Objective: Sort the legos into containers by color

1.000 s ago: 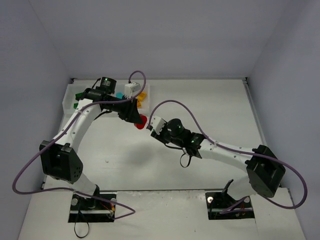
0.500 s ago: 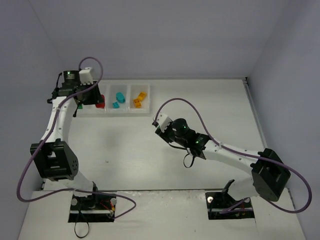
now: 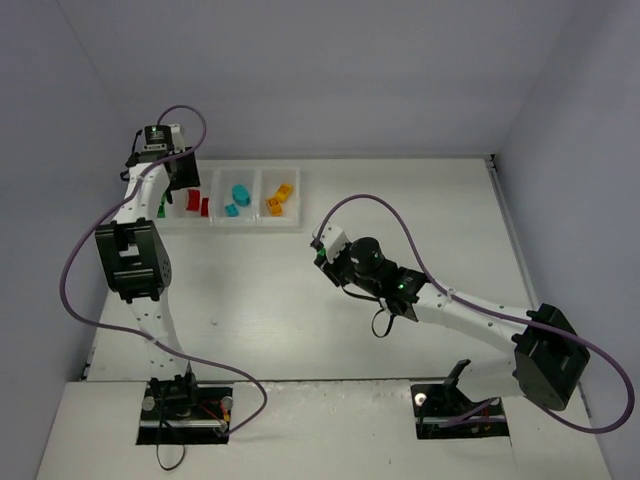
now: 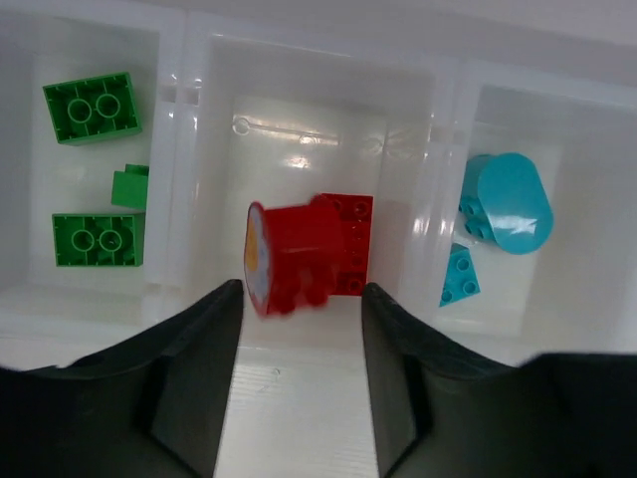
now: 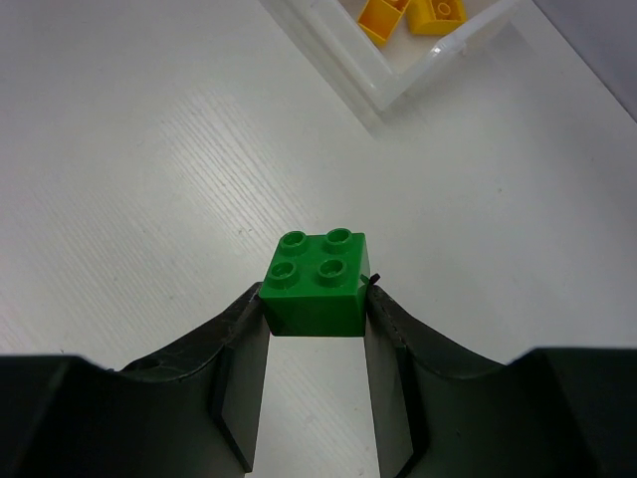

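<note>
As right gripper [image 5: 316, 299] clamps, square brick [image 5: 317, 271] (studded)

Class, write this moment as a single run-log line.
left gripper: open over tray, red brick beneath | right gripper: shut on green brick, above table

- The right gripper [image 5: 316, 307] pinches a green brick [image 5: 317, 277], one finger on each side, four studs facing up.
- A white table [image 5: 149, 179] lies beneath.
- At the top, a tray [image 5: 370, 96] corner holds yellow-orange bricks [image 5: 386, 18].
</note>
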